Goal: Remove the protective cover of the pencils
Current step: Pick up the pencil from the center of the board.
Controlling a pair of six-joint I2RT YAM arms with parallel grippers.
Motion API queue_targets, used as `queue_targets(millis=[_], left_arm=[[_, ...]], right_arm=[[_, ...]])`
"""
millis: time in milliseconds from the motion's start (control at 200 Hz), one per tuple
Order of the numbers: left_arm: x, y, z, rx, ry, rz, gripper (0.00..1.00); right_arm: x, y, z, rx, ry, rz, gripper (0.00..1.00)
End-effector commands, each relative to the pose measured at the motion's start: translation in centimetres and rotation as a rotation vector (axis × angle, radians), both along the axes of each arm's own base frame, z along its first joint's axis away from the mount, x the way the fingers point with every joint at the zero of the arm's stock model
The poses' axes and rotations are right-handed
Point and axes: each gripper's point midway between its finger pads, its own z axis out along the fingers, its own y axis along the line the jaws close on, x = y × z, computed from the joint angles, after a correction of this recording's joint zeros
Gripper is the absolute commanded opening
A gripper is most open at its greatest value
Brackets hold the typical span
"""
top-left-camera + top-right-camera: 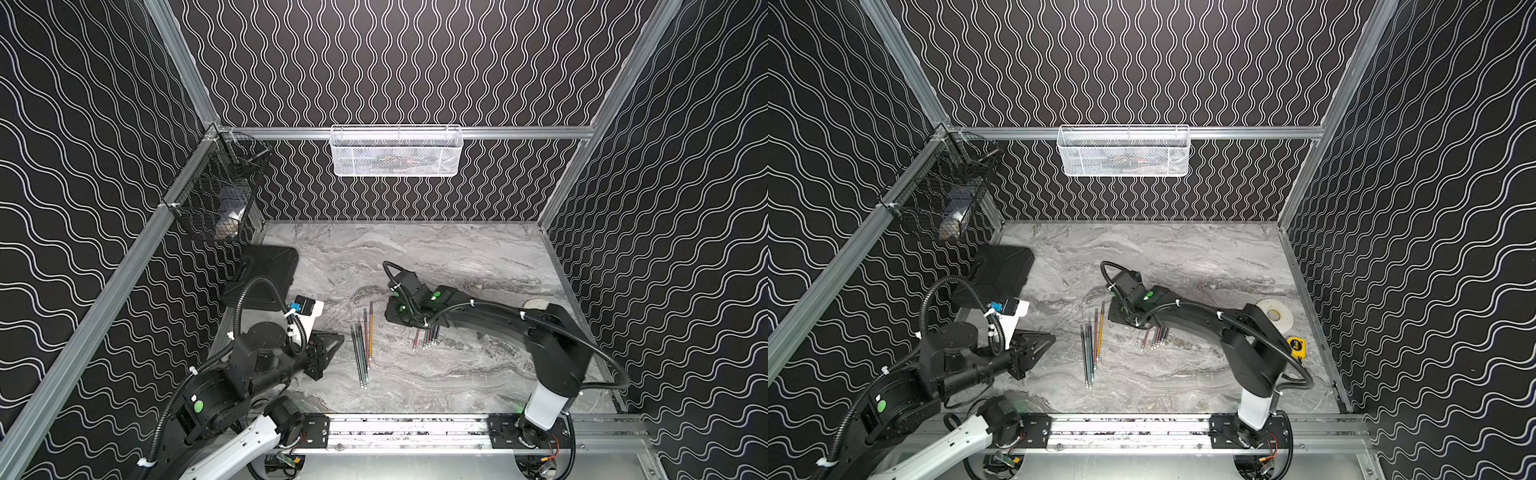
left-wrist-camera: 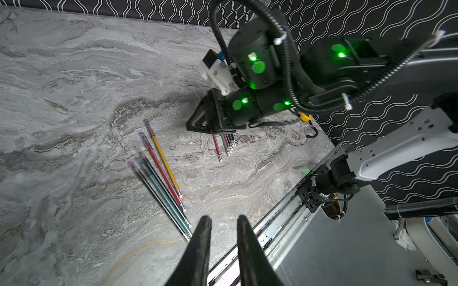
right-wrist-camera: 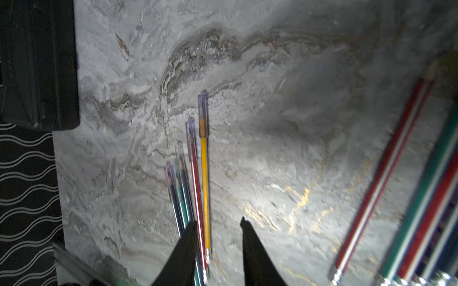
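Left arm folded low by the front rail (image 1: 407,428), elbow drawn back, left gripper (image 1: 330,340) pointing across the table toward the loose pencils (image 1: 363,349). In the left wrist view, its fingers (image 2: 203,237) parted by a narrow gap, nothing between them, the near ends of the loose pencils just beside one tip.

Right arm stretched long from its base at the front right, forearm low over the table, right gripper (image 2: 194,123) turned down over the second bunch of pencils (image 2: 226,144). Jaws a little apart in the right wrist view, clasping nothing, the yellow and red loose pencils showing in the gap beside the left finger. Far ends of that bunch hidden under the wrist in both top views, only the pale-tipped ends sticking out.

Loose pencils side by side mid-table, orange, red, teal and dark, with clear caps (image 2: 148,125) on the ends away from the rail. Caps on the second bunch: hard to say, too blurred at the edge of the right wrist view.

Grey marble table (image 1: 478,257). Black case (image 1: 270,270) at the back left, tape roll (image 1: 1275,316) and yellow tape measure (image 1: 1296,345) near the right edge. Black walls (image 1: 374,62) with white wavy lines, white mesh basket (image 1: 397,151) on the back rail, black wire basket (image 1: 216,199) on the left rail.
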Motion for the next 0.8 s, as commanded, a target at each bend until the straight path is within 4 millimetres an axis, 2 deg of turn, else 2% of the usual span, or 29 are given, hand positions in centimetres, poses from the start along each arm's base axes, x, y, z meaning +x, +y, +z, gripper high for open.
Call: queue_targets(millis=[0, 135, 155, 175, 245, 415, 640, 796], left_arm=[[-0.2, -0.4, 0.7, -0.016, -0.036, -0.032, 0.25], [-0.4, -0.4, 0.9, -0.026, -0.042, -0.042, 0.26], [-0.4, -0.5, 0.8, -0.025, -0.043, -0.045, 0.26], [-0.4, -0.5, 0.9, -0.026, -0.044, -0.046, 0.26], [-0.5, -0.5, 0.9, -0.028, -0.045, -0.045, 0.26], [-0.6, -0.3, 1.0, -0.035, -0.054, -0.044, 0.26], [-0.6, -0.4, 1.0, -0.034, -0.052, -0.049, 0.26], [-0.6, -0.4, 1.0, -0.033, -0.051, -0.048, 0.26]], right_arm=[[0.7, 0.2, -1.3, -0.075, 0.019, -0.046, 0.31], [1.1, 2.2, -2.9, -0.081, 0.048, -0.018, 0.31], [1.1, 2.6, -2.6, -0.074, 0.048, -0.011, 0.31], [1.0, 2.7, -4.0, -0.1, 0.068, -0.006, 0.31], [1.0, 3.2, -5.1, -0.143, 0.086, 0.007, 0.31], [1.2, 3.2, -7.2, -0.222, 0.101, -0.011, 0.3], [1.4, 2.9, -8.3, -0.275, 0.104, -0.014, 0.29], [1.3, 1.8, -8.7, -0.333, 0.109, -0.026, 0.29]])
